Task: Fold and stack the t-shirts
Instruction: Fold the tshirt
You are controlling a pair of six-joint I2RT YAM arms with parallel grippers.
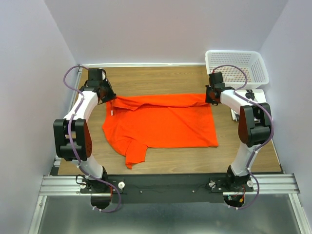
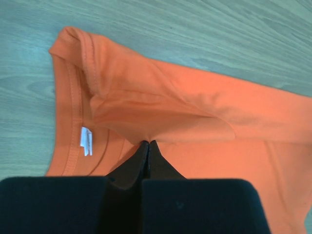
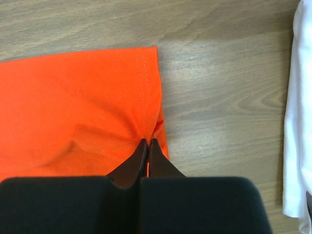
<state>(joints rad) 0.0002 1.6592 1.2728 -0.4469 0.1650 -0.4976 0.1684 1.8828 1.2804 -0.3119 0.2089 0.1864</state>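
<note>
One orange-red t-shirt (image 1: 161,124) lies spread across the wooden table (image 1: 161,78), its far edge lifted into a fold. My left gripper (image 1: 108,95) is shut on the cloth near the collar. In the left wrist view the pinched fold (image 2: 161,122) bunches at my left gripper (image 2: 148,142), and a white label (image 2: 86,140) shows inside the neckband. My right gripper (image 1: 210,96) is shut on the shirt's far right corner. The right wrist view shows the hemmed edge (image 3: 146,73) puckering at my right gripper (image 3: 148,140). One sleeve (image 1: 135,156) points toward the near edge.
A white mesh basket (image 1: 237,66) stands at the far right corner. A white cloth (image 3: 297,126) lies on the table beside my right arm. Pale walls close in the table on the left, back and right.
</note>
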